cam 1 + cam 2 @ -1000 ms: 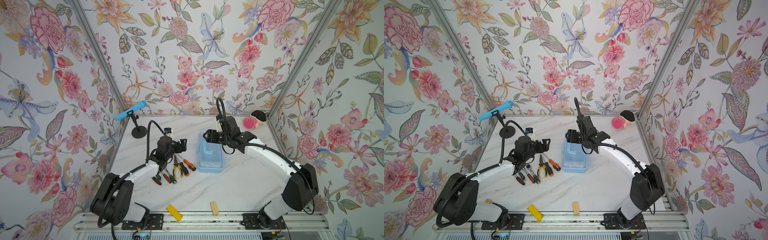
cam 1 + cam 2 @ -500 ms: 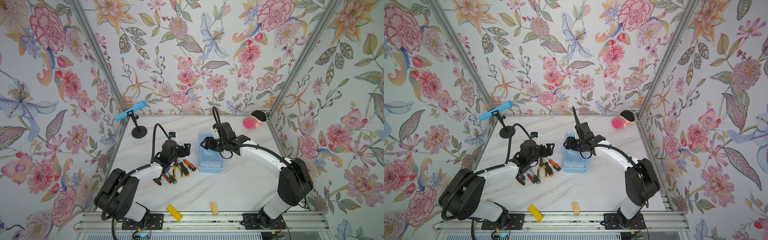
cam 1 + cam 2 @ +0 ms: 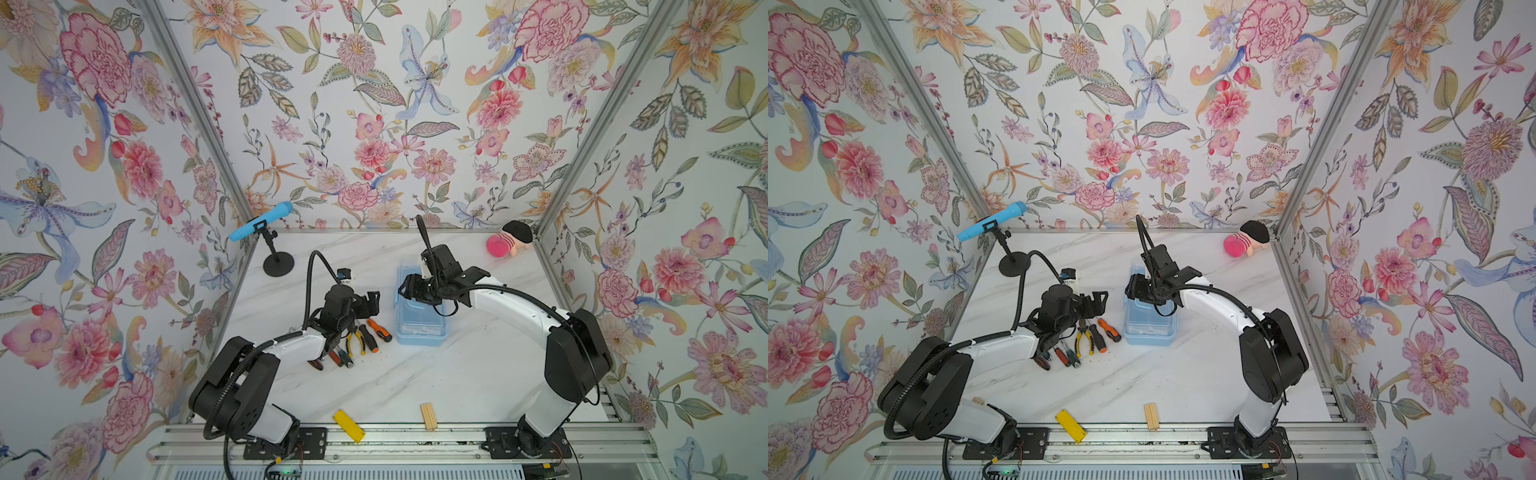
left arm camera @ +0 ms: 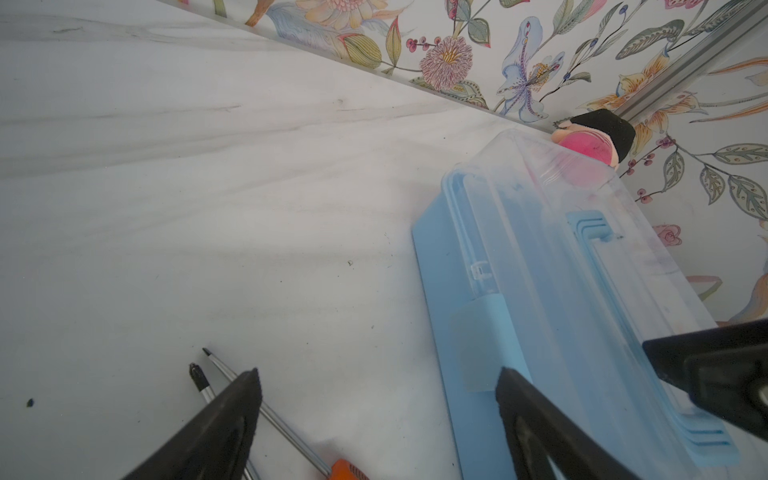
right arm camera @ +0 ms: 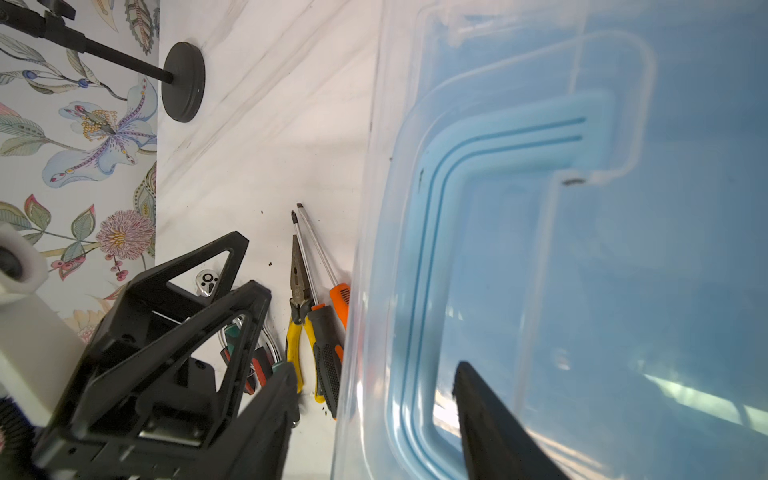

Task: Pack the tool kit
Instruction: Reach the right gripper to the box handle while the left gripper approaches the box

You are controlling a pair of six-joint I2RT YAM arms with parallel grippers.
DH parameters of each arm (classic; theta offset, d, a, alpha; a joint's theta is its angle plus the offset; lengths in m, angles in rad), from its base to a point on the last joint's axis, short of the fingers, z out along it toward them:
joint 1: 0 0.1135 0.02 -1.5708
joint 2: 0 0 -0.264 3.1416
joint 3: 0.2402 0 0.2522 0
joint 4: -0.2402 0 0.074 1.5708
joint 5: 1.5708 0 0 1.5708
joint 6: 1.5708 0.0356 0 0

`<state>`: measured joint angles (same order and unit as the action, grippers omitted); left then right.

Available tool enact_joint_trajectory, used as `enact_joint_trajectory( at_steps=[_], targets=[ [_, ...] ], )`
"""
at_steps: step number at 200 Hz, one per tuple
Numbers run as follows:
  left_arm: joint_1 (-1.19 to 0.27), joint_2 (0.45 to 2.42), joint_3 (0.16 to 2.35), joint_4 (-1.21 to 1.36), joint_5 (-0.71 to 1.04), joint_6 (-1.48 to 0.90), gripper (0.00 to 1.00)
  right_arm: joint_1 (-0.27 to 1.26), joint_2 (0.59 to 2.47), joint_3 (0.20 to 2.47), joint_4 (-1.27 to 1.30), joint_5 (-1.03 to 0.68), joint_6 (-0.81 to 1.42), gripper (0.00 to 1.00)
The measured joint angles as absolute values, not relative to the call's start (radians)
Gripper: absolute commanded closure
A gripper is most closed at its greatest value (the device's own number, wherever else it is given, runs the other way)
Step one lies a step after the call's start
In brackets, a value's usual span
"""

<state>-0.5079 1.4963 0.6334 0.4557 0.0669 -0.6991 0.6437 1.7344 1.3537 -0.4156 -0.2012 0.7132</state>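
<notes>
The box [image 3: 422,330] sits mid-bench [image 3: 457,374], its long side running near to far, with the clear lid [image 4: 552,249] on and the blue handle [image 5: 498,137] lying flat. The tools lie in a row just left of it: two screwdrivers [image 3: 376,330], yellow pliers [image 3: 353,341] and more handles partly under the left arm. The right wrist view also shows a ratchet head [image 5: 206,282] behind the left claw.

The left claw [image 4: 378,374] hangs over the far ends of the tools, beside the box's left wall. It is spread wide and holds nothing.

The right claw [image 5: 376,369] reaches over the box's left edge. It is part spread, with one finger [image 5: 274,399] outside the wall and the other finger [image 5: 490,415] over the lid by the handle; a gap shows between the outer finger and the wall.

A yellow block [image 3: 349,424] and a wooden block [image 3: 429,415] lie at the near edge.
</notes>
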Motion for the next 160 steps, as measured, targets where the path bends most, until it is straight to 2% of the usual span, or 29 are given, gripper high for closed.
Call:
enact_joint_trajectory(
  at_steps=[53,160],
  targets=[
    [-0.511,1.581,0.652,0.482,0.072,-0.692,0.08,0.616,1.745,1.324,-0.328,-0.287,0.723,0.36],
    [-0.518,1.669,0.781,0.492,0.103,-0.668,0.08,0.476,1.710,1.085,0.123,-0.664,0.870,0.37]
  ],
)
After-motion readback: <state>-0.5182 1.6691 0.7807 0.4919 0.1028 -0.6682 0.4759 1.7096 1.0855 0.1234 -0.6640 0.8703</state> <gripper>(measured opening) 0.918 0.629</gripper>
